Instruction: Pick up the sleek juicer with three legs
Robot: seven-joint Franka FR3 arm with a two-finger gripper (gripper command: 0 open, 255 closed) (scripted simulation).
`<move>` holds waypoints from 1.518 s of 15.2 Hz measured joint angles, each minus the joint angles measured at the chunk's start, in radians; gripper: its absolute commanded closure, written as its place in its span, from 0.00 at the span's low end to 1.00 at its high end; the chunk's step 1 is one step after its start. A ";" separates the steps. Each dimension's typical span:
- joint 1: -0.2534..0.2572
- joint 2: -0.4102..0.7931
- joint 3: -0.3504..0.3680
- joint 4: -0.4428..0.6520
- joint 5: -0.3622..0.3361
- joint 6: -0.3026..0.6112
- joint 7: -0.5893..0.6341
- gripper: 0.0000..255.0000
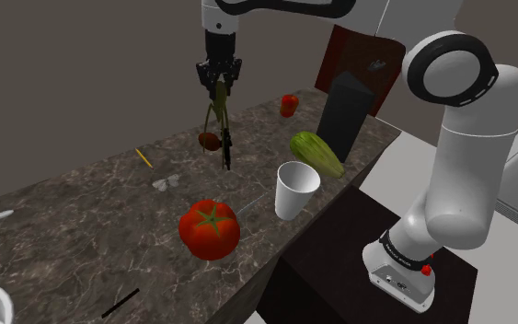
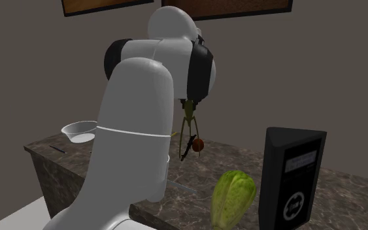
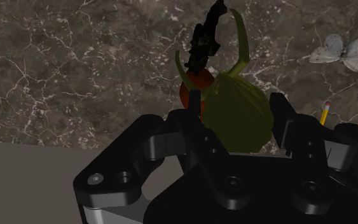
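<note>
The juicer (image 1: 217,118) is olive green with a teardrop body and thin curved legs that reach down to the dark marble countertop (image 1: 82,230). My black gripper (image 1: 218,77) comes straight down on its top and is shut on it. In the wrist view the fingers (image 3: 194,105) clasp the juicer's body (image 3: 234,118) from both sides. The second exterior view has the juicer (image 2: 187,125) hanging under the arm's wrist. A separate black object is by the juicer's legs. A small dark red round fruit (image 1: 208,141) lies right beside the legs.
A large tomato (image 1: 209,228), a white cup (image 1: 295,190), a green squash (image 1: 316,154) and a tall black box (image 1: 344,115) stand toward the counter's near edge. A small red pepper (image 1: 289,104), a pencil (image 1: 143,157) and a white bowl (image 2: 79,131) lie farther off.
</note>
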 measured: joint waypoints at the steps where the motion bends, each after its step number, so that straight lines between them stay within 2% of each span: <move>1: 0.000 0.000 0.000 0.000 0.000 0.001 0.000 1.00; 7: -0.001 0.000 -0.001 0.000 0.000 0.001 -0.001 1.00; 10: 0.003 0.008 0.001 0.039 -0.001 -0.031 0.000 1.00; 18: 0.019 0.058 0.000 0.224 -0.011 -0.167 0.001 1.00; 23: 0.044 0.132 -0.002 0.413 -0.026 -0.282 0.005 1.00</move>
